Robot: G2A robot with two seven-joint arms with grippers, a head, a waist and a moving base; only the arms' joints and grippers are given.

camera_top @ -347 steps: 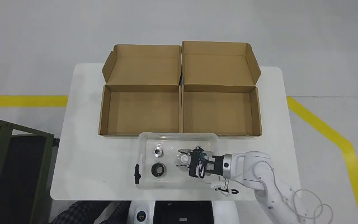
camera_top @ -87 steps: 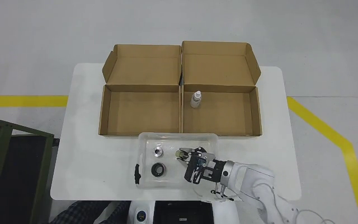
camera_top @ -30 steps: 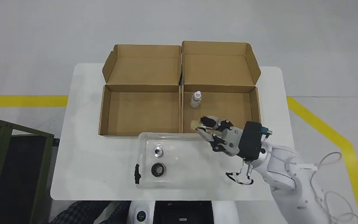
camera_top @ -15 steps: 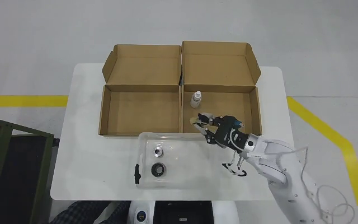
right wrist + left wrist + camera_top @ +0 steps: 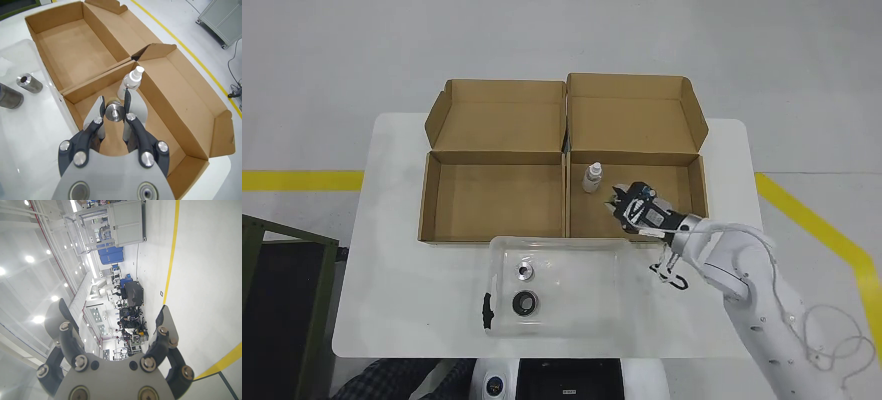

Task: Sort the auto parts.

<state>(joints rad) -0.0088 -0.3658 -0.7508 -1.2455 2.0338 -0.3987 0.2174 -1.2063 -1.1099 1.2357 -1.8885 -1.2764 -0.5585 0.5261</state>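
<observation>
Metal part (image 5: 113, 112) pinched between fingers of right pincer (image 5: 114, 96), held over floor of right cardboard box (image 5: 170, 94). Spray bottle (image 5: 130, 83) seen upright just beyond fingertips, inside same box. Left cardboard box (image 5: 492, 200) located farther off, to pincer's side. Clear tray (image 5: 572, 300) with metal cylinders (image 5: 523, 269) located to pincer's left. Left pincer (image 5: 113, 306) held spread wide.

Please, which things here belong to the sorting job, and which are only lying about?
Job: right end effector, shut on a metal part above the right box; spray bottle in that box; left box; clear tray with two metal cylinders.
Lying about: left end effector, open, facing the hall; dark cart; yellow floor line.
</observation>
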